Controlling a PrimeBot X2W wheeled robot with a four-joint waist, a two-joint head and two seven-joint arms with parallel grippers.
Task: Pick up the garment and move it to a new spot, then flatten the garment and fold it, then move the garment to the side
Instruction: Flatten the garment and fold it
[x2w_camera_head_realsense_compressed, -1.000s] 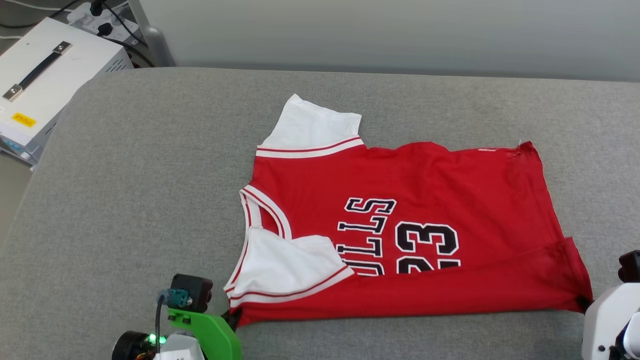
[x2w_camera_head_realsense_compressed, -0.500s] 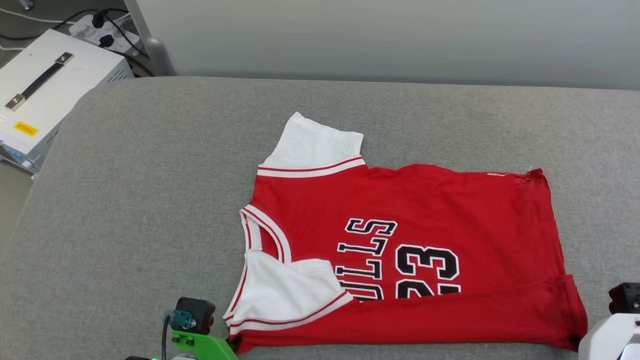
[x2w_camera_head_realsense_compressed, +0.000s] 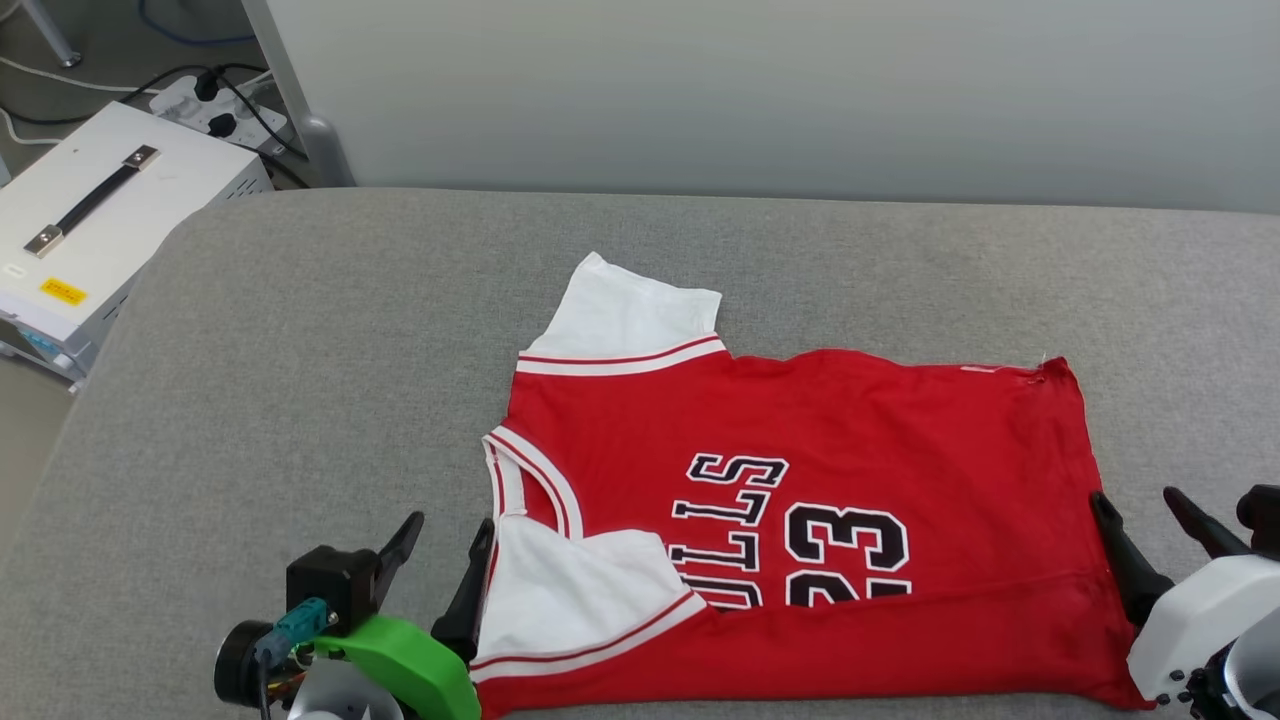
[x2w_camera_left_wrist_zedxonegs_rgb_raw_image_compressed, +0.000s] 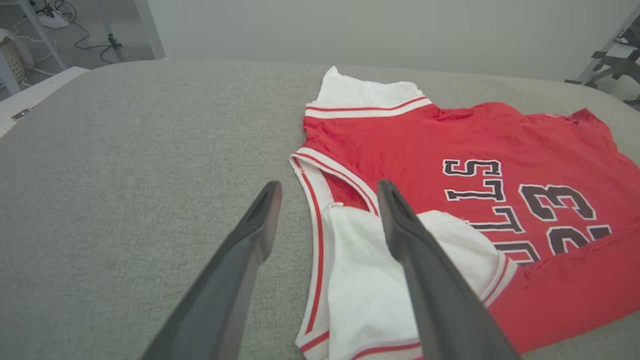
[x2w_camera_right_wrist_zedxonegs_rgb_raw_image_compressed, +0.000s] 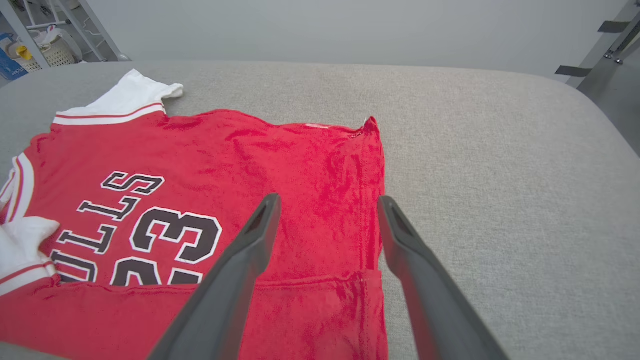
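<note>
The garment (x2w_camera_head_realsense_compressed: 800, 500) lies spread on the grey pad (x2w_camera_head_realsense_compressed: 300, 350), its near long edge already turned up over the lower letters and number (one fold in, by the look of it). More folding and the move aside seem left. The left gripper (x2w_camera_head_realsense_compressed: 450, 523) stands wide open astride the collar edge by the near sleeve. The right gripper (x2w_camera_head_realsense_compressed: 1135, 495) gapes over the hem. Neither grips anything, and I cannot tell whether either touches the cloth.

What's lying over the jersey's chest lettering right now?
The near white sleeve and a folded-over red strip of the garment cover the lettering's near part; what lies beneath is hidden.
</note>
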